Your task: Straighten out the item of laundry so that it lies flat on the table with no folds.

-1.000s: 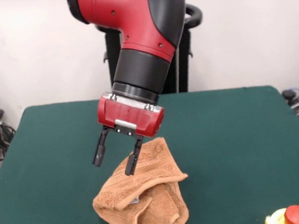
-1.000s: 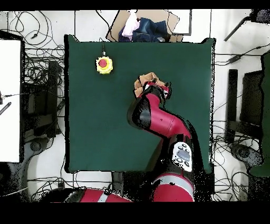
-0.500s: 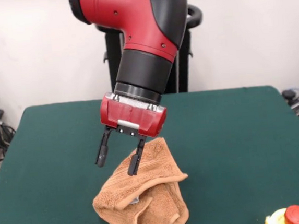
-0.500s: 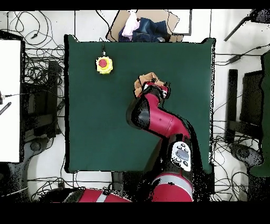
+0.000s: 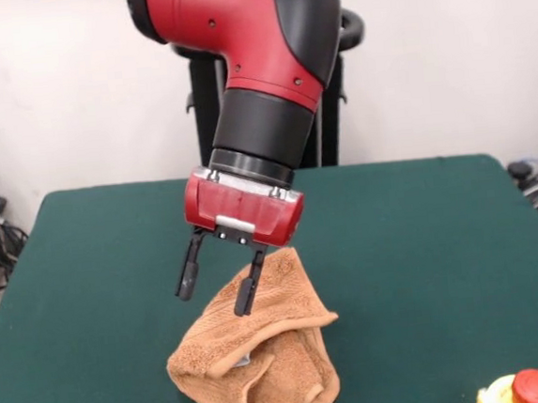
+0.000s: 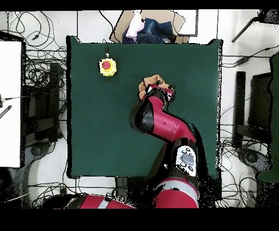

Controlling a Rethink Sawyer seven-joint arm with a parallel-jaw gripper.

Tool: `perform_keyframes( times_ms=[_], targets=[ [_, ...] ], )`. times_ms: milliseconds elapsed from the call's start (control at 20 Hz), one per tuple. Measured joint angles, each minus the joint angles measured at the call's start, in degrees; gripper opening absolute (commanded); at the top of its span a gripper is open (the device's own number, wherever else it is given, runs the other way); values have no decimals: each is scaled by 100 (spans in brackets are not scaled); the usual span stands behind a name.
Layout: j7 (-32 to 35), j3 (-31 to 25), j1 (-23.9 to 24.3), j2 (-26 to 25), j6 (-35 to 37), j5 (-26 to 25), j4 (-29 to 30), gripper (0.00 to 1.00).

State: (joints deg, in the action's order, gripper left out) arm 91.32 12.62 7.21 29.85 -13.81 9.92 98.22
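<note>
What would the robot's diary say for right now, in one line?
gripper: open, empty, just above towel | towel: bunched, folded, not flat | table: towel near front edge

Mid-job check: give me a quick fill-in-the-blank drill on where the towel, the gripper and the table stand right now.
1. The towel lies ____ on the table, not flat.
2. The gripper hangs above the towel with its jaws ____.
3. The button has a yellow base and a ____ top.

Missing words: crumpled; open; red
</note>
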Motion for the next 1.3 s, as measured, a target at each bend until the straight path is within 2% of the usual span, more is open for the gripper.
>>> perform_keyframes(
  times_ms=[600,1000,1300],
  targets=[
    [0,2,-106,-30,0,1,0,100],
    [0,8,-485,-202,0,101,0,100],
    [0,9,-599,-235,-1,179,10,100]
  ],
)
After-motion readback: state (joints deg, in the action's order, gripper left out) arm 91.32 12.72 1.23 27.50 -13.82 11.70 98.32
